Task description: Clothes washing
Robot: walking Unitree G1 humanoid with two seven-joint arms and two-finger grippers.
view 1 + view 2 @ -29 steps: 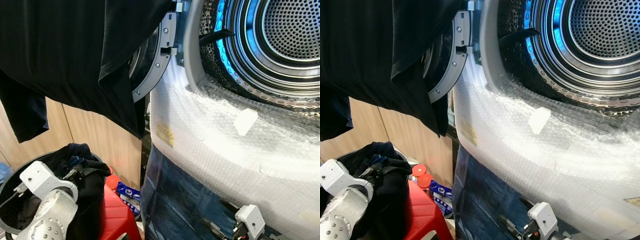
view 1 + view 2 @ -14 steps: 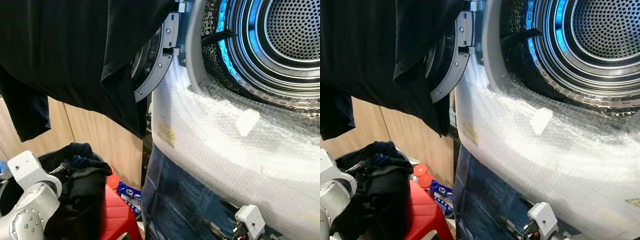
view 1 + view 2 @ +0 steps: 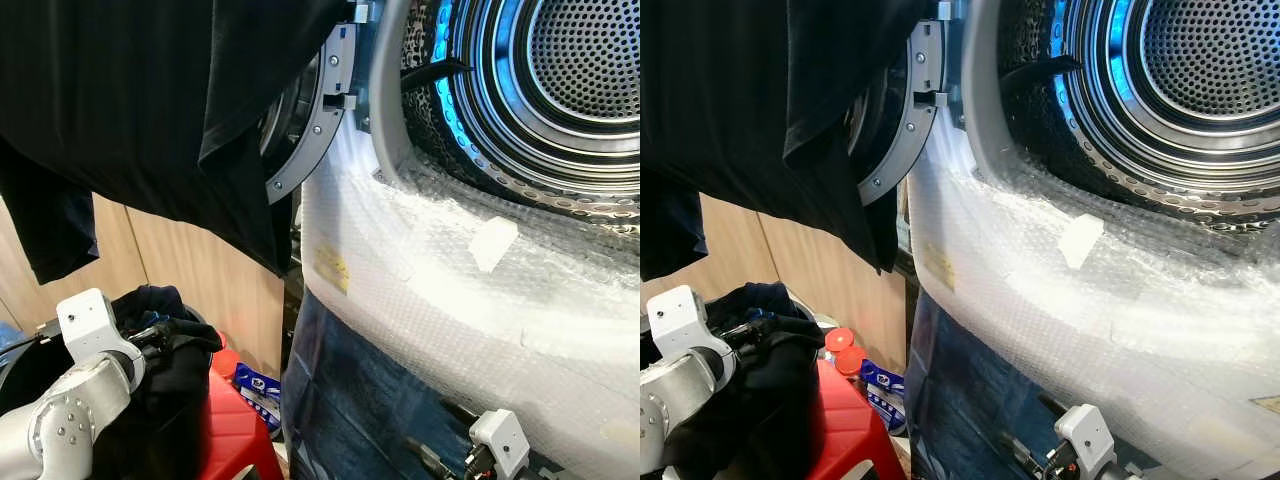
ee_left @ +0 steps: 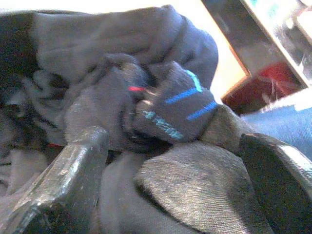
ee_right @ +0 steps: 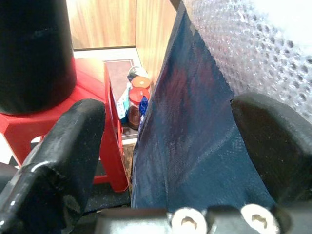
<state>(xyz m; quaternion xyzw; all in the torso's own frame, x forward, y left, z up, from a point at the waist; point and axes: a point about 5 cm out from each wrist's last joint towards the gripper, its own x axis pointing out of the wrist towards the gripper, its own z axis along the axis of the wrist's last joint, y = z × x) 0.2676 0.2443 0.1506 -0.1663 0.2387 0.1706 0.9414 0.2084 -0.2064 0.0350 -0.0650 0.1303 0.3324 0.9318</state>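
Observation:
The washing machine's drum (image 3: pixel 580 60) stands open at the upper right, lit blue inside. A black garment (image 3: pixel 130 110) hangs over the open door (image 3: pixel 315 130). At the lower left, a pile of dark clothes (image 3: pixel 175 400) lies in a black basket. My left gripper (image 3: pixel 160 335) reaches into that pile. In the left wrist view the left gripper (image 4: pixel 175 156) is open, with a dark sock with blue stripes (image 4: pixel 173 107) and grey fabric lying between its fingers. My right gripper (image 5: pixel 173 141) hangs low and open beside the machine's front.
Bubble wrap (image 3: pixel 450 290) covers the machine's front below the drum, and a dark blue sheet (image 3: pixel 350 400) hangs under it. The basket sits on a red stool (image 3: pixel 235 425). Red-lidded jars (image 3: pixel 845 350) stand on the floor by the wooden wall (image 3: pixel 200 270).
My left wrist drew back to the left, then came forward again into the clothes pile. The right arm has not moved.

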